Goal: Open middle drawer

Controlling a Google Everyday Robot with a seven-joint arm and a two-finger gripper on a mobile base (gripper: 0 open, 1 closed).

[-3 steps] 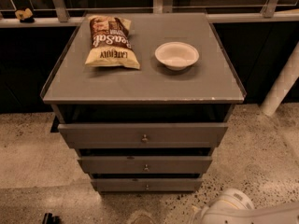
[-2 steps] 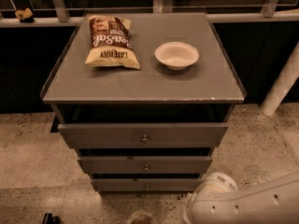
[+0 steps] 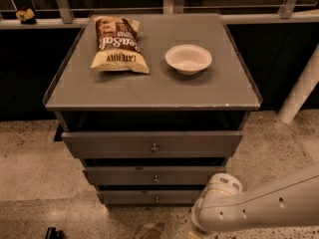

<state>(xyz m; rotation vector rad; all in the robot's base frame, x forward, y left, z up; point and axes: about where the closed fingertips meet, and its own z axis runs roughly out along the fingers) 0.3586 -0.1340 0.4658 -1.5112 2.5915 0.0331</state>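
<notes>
The middle drawer point(image 3: 154, 175) is a grey flat front with a small round metal knob point(image 3: 155, 179), set between the taller top drawer point(image 3: 152, 144) and the narrow bottom drawer point(image 3: 149, 197). A dark gap shows above each front. My white arm point(image 3: 234, 208) reaches in from the lower right, and its round joint sits low and to the right of the middle drawer's front. The arm's end runs off the bottom edge, so my gripper is out of view below the frame.
On the grey cabinet top point(image 3: 149, 91) lie a chip bag point(image 3: 118, 45) and a white bowl point(image 3: 188, 59). A white post point(image 3: 301, 91) stands at the right. A railing runs behind. Dark shapes sit at the bottom edge on the speckled floor point(image 3: 30, 183).
My white arm has swung in from the lower right corner to the left, and now ends close beside the lower drawers. The drawers, bag and bowl have not moved.
</notes>
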